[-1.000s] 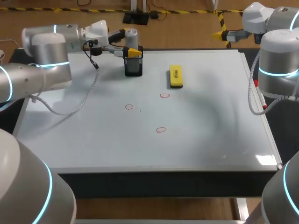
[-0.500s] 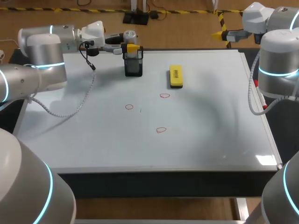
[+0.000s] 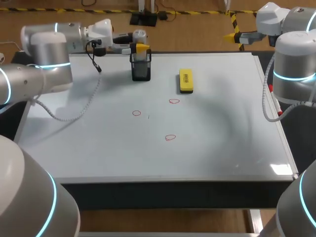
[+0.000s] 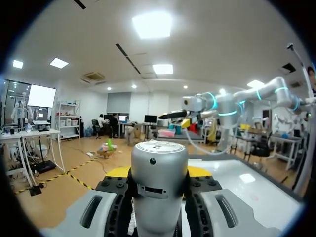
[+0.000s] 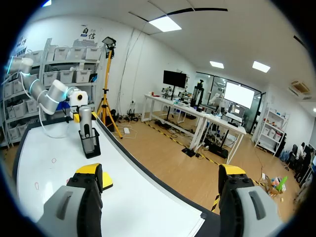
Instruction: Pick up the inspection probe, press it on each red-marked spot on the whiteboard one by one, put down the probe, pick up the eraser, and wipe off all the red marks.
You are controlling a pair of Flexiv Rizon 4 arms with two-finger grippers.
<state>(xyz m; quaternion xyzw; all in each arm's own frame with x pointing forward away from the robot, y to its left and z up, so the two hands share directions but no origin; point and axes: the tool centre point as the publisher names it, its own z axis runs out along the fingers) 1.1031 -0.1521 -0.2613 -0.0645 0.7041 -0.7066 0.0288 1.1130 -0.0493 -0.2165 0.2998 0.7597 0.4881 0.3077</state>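
The silver inspection probe (image 3: 139, 35) stands upright with its lower end in the black holder (image 3: 140, 69) at the whiteboard's (image 3: 212, 143) far edge. My left gripper (image 3: 139, 47) comes in from the left and is shut on the probe (image 4: 159, 177), whose body fills the gap between the left gripper's (image 4: 158, 173) fingers. The yellow eraser (image 3: 185, 80) lies right of the holder. Three red marks (image 3: 137, 113) (image 3: 174, 101) (image 3: 170, 138) sit mid-board. My right gripper (image 3: 233, 36) hangs open beyond the far right corner; the right gripper (image 5: 160, 177) has nothing between its fingers, with probe (image 5: 85, 121) and eraser (image 5: 106, 181) ahead.
A grey cable (image 3: 81, 111) from my left arm droops over the board's left part. My right arm's column (image 3: 294, 69) stands at the board's right edge. The near half of the board carries nothing but the marks.
My left gripper's fingers have come together on the probe, and the left wrist has risen slightly. The right arm has not moved.
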